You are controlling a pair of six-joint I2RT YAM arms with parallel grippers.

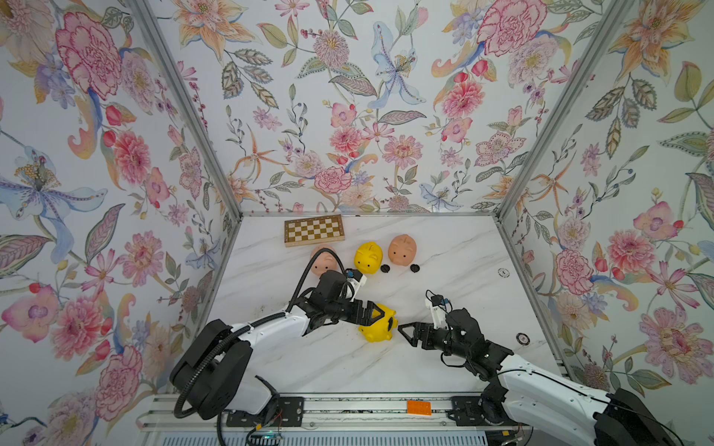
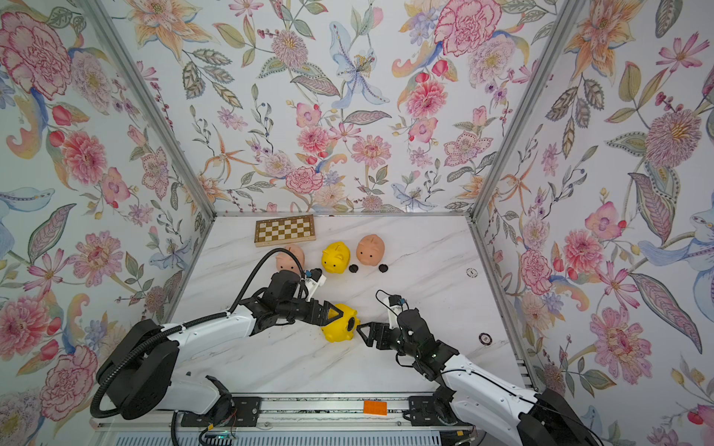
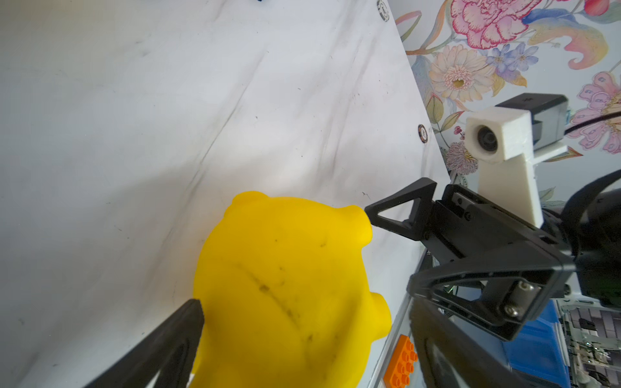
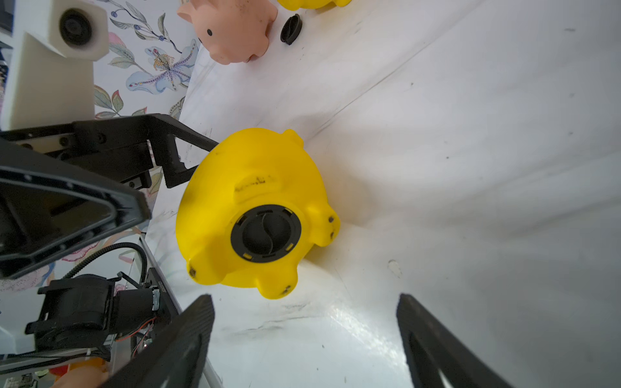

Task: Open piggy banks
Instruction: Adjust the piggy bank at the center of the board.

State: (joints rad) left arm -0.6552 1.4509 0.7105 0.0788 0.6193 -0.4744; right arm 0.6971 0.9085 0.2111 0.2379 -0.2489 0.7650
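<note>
A yellow piggy bank (image 1: 376, 326) lies on its side mid-table, its belly turned toward my right gripper (image 1: 402, 331). Its black plug (image 4: 265, 233) sits in the belly hole. My left gripper (image 1: 380, 314) is open and straddles this pig (image 3: 285, 268): one finger (image 3: 188, 322) touches it, while the other stands a little apart. The right gripper (image 4: 305, 302) is open and empty, just short of the plug. Farther back stand a pink piggy bank (image 1: 322, 262) partly behind my left arm's cable, a yellow one (image 1: 368, 258) and another pink one (image 1: 402, 250).
Two loose black plugs (image 1: 385, 268) (image 1: 414, 268) lie by the back pigs. A chessboard (image 1: 313, 230) lies at the back left. Two poker chips (image 1: 503, 272) (image 1: 521, 338) lie near the right wall. An orange brick (image 1: 419, 407) rests on the front rail.
</note>
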